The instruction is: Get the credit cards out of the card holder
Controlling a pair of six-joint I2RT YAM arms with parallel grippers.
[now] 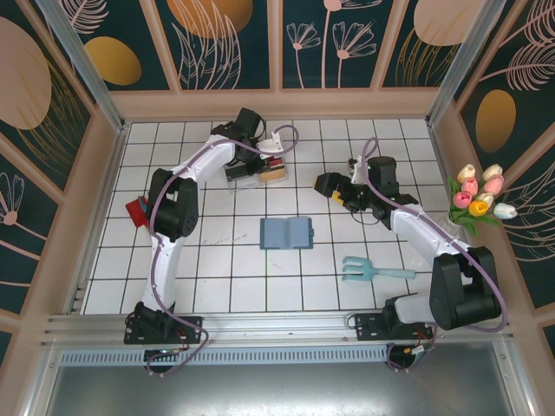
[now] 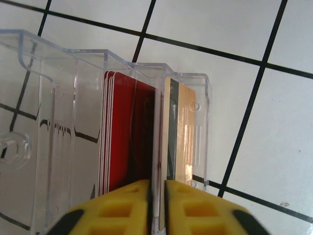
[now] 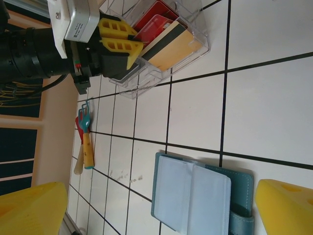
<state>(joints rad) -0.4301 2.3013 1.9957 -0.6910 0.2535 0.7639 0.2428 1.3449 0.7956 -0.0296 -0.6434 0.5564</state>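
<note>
White-tiled counter (image 1: pixel 217 260): my left tool (image 2: pixel 157 196) sits narrow astride the gold card (image 2: pixel 187 132) in the tray (image 2: pixel 58 98), grip unclear; right tool (image 1: pixel 338 192) wide near the open card holder (image 1: pixel 286 232). I should part evenly, lift straight.

One teal card holder (image 1: pixel 286 232), open at mid-worktop. One clear tray (image 2: pixel 63 127) near the far edge, with at least two red cards (image 3: pixel 157 14) and one gold card (image 3: pixel 173 48) inside. One teal fork toy (image 1: pixel 368 270) and one tulip bunch (image 1: pixel 479 198) toward the right edge.
</note>
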